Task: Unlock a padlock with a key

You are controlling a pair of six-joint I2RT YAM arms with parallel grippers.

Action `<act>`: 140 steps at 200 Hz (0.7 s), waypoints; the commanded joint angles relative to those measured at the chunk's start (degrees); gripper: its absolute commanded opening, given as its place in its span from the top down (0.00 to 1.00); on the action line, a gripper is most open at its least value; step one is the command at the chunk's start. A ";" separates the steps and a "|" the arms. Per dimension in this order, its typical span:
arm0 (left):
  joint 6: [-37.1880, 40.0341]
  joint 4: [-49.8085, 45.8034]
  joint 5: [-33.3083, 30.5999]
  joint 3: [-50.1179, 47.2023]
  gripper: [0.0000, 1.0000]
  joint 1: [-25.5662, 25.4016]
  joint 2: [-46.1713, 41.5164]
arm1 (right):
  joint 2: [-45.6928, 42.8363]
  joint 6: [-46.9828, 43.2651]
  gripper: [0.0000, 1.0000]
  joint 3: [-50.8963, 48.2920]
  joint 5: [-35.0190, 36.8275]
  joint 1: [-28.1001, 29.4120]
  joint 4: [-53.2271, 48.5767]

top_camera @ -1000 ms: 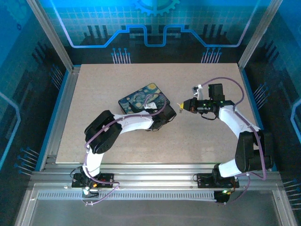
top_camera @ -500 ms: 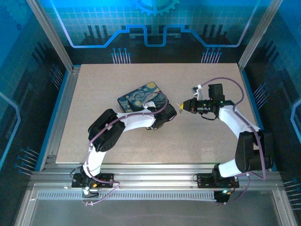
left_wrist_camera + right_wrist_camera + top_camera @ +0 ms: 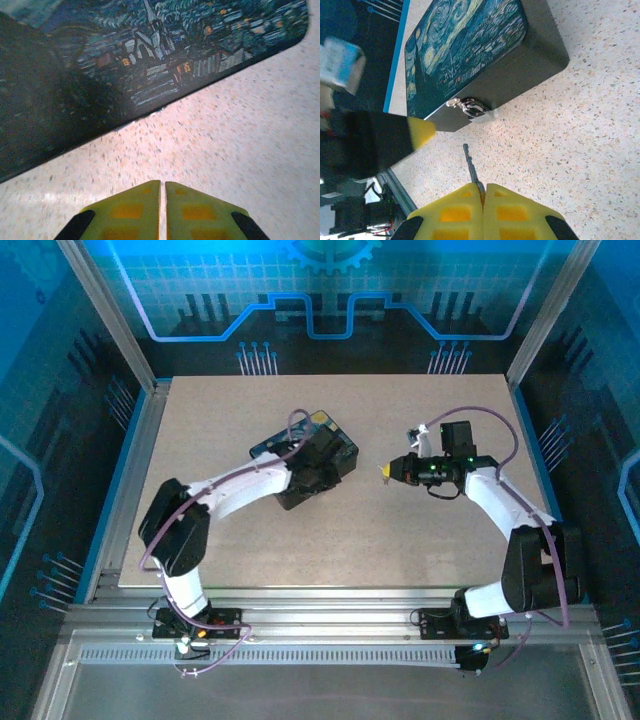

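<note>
Speckled table (image 3: 570, 150), one painted box (image 3: 470, 45) (one padlock (image 3: 469, 107), seemingly, at front), right hand (image 3: 483, 192) clamping one key (image 3: 471, 167), left hand (image 3: 162, 187) closed.

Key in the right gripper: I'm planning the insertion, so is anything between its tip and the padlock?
Nothing visible. Bare table lies between the tip of the key and the padlock on the front of the box. The left gripper's yellow fingertip sits beside that line, not across it.
</note>
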 commanded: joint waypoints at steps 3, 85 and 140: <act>8.06 -8.53 7.91 5.30 0.74 0.95 -1.72 | -2.83 -2.09 1.00 -1.50 1.19 1.91 -1.71; -5.79 -9.90 -14.65 7.45 0.36 -6.01 9.98 | -2.39 2.43 1.00 -1.52 2.05 -1.58 0.82; -14.67 -9.23 -28.20 9.95 0.36 -7.89 18.71 | -2.91 0.65 1.00 -0.31 1.81 -2.50 -2.05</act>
